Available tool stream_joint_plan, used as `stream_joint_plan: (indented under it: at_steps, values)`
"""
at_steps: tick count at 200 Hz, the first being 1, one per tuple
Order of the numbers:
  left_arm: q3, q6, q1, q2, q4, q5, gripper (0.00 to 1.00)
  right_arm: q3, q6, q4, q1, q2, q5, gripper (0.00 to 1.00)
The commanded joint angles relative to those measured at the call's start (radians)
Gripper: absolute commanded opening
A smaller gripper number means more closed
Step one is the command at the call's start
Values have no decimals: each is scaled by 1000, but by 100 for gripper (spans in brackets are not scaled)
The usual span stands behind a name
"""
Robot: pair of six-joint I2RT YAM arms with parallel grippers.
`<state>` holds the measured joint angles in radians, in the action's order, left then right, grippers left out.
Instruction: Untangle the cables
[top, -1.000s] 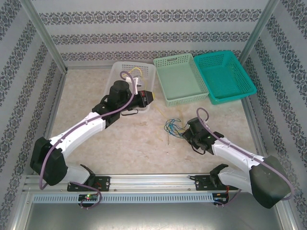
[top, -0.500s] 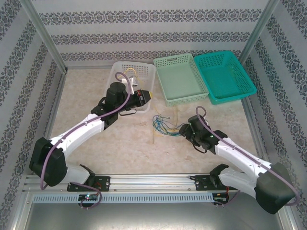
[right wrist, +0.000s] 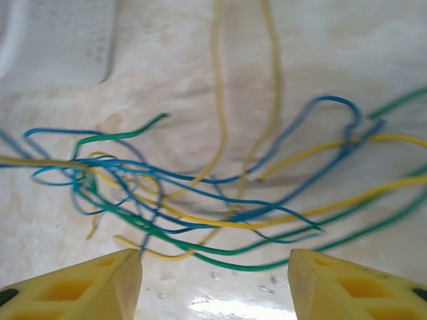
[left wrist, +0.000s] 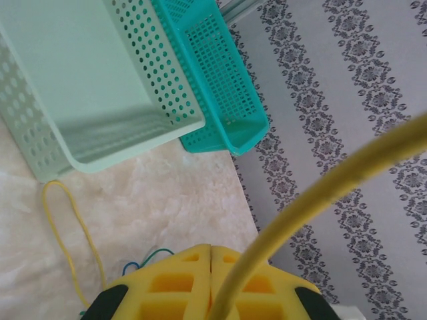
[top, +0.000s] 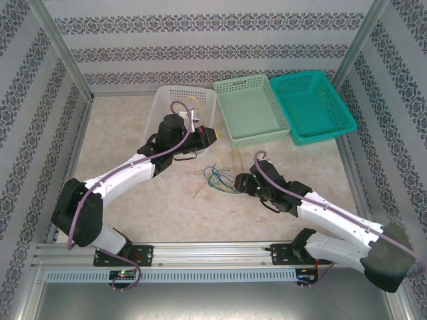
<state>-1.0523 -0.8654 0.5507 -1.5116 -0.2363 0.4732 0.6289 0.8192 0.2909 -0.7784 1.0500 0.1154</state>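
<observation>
The cables lie in a loose tangle of thin yellow, green and blue wires on the table's middle. In the right wrist view the tangle spreads just ahead of my right gripper, whose jaws stand wide apart with nothing between them. From above, the right gripper sits at the tangle's right edge. My left gripper hovers by the white basket's right side. Its yellow pads are pressed together, and a yellow cable rises from them. A yellow loop lies on the table below.
Three perforated baskets stand along the back: white, light green and teal. The light green basket and the teal basket lie ahead of the left gripper. Patterned walls enclose the table.
The right gripper has opened and moved left across the table, and the tangle has shifted left with it. The left gripper has swung slightly right, still shut.
</observation>
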Motion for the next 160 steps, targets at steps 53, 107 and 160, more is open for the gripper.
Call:
stream_joint_plan:
  at_steps: [53, 107, 160]
  values:
    - [-74, -62, 41, -67, -111, 48, 0, 60, -148, -198, -44, 105, 119, 67]
    - [-75, -68, 43, -60, -105, 60, 0, 55, -228, -326, -44, 160, 162, 56]
    - [-102, 32, 43, -28, 34, 39, 51, 77, -235, -320, -42, 189, 139, 0]
